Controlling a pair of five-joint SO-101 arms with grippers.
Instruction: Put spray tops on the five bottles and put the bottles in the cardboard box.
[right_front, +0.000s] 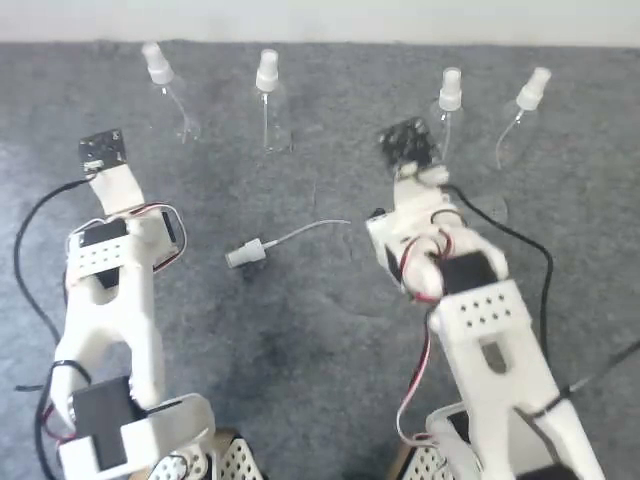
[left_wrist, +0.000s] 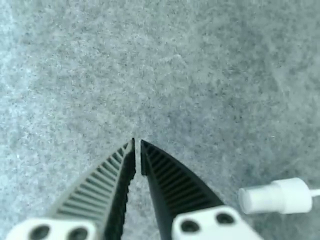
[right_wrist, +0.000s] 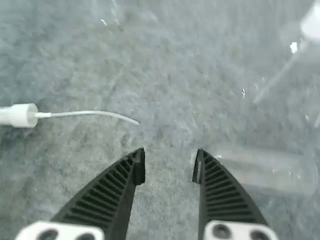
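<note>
The left hand (left_wrist: 137, 145) hangs over the grey, felt-like tabletop (right_front: 320, 345), its ribbed fingers pressed together on nothing. Along the far side stand four clear plastic bottles already wearing white tops. The far-left bottle (right_front: 172, 95) and the second bottle (right_front: 270, 100) are ahead of the left arm. The third bottle (right_front: 450, 95) and the far-right bottle (right_front: 522, 115) are beyond the right arm.

Between the arms the loose white spray top (right_front: 245, 253) lies on its side near the left hand, its thin dip tube trailing toward the right arm. The right hand (right_wrist: 169, 157) is spread and empty, low over the tabletop. The uncapped clear bottle (right_wrist: 265, 167) lies on its side just beside one finger.

The spray top looks light, with a stiff head and a tube that probably bends, so the head or collar is the place to pinch, not the tube. The lying bottle looks light, smooth and ready to roll. It is best taken across the mid-body with a gentle squeeze, leaving the neck free.
</note>
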